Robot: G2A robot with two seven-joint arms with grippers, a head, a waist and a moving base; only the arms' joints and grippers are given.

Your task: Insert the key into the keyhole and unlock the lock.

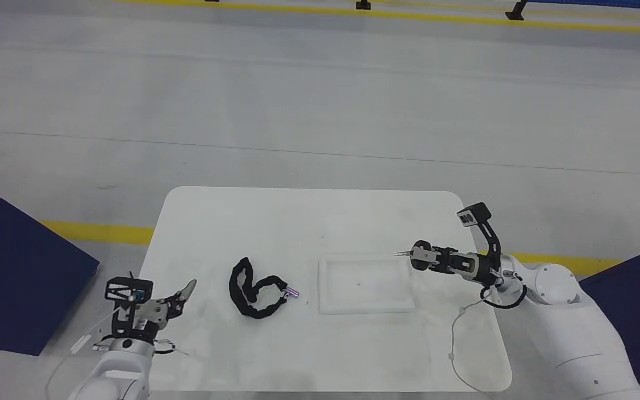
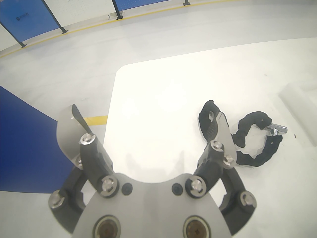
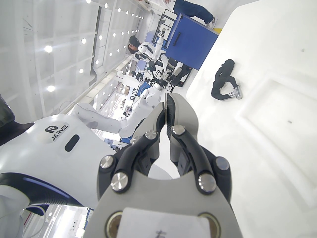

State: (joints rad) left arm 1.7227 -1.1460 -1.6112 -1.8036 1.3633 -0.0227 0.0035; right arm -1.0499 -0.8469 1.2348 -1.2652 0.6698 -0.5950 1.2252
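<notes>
Black cloth-sleeved chain lock (image 1: 258, 290) lying left of centre on a white table (image 1: 300, 215).
Nearest, the left gripper (image 2: 147, 117) sits by the table's front left corner with its ribbed metal fingers (image 2: 219, 125) spread wide and nothing between them. The right gripper (image 3: 166, 104) is over the right side, its fingers pressed together. Between the two, the lock is coiled in a loose loop, its short silver cylinder (image 2: 277, 130) pointing at a shallow white rectangular tray (image 1: 366, 285) just beside it. Beyond the round-cornered table are a pale grey floor (image 1: 320, 90), a yellow line (image 1: 400, 14) and blue panels (image 2: 32, 13).
</notes>
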